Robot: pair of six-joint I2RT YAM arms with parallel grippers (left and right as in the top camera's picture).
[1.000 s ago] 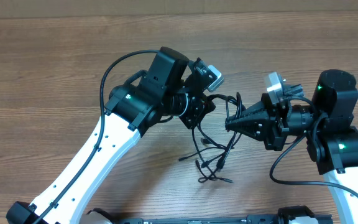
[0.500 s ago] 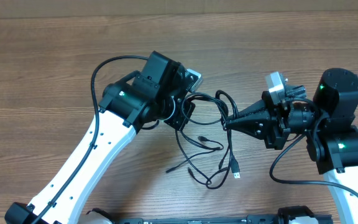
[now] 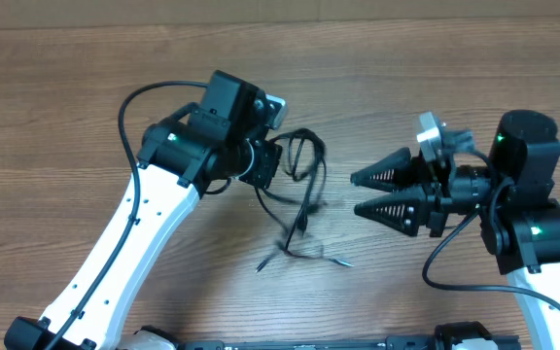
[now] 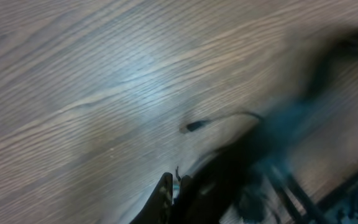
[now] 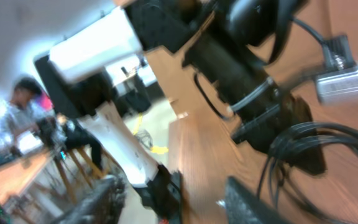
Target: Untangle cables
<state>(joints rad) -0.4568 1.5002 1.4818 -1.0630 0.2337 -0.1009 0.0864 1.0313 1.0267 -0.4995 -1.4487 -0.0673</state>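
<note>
Thin black cables (image 3: pixel 304 209) hang in a loose bundle from my left gripper (image 3: pixel 272 163), which is shut on them just left of the table's middle. Their loops sit right of the gripper. Strands trail down to small plug ends (image 3: pixel 343 262) on the wood. My right gripper (image 3: pixel 354 193) stands open to the right of the bundle, apart from it, with nothing between its fingers. The left wrist view is blurred: closed fingers (image 4: pixel 165 198), a dark smear of cable and one plug end (image 4: pixel 192 126). In the right wrist view the cable loops (image 5: pixel 273 163) lie beyond my spread fingers (image 5: pixel 253 202).
The brown wooden table (image 3: pixel 455 87) runs to a pale edge at the back. Thicker black wires (image 3: pixel 139 97) arch over the left arm, and another loops below the right arm (image 3: pixel 445 267). The right wrist view shows a room with a seated person (image 5: pixel 17 118) past the table.
My right gripper has opened and let go of the cables. The left arm has moved down and to the left with the bundle, dragging its strands and plug ends leftward.
</note>
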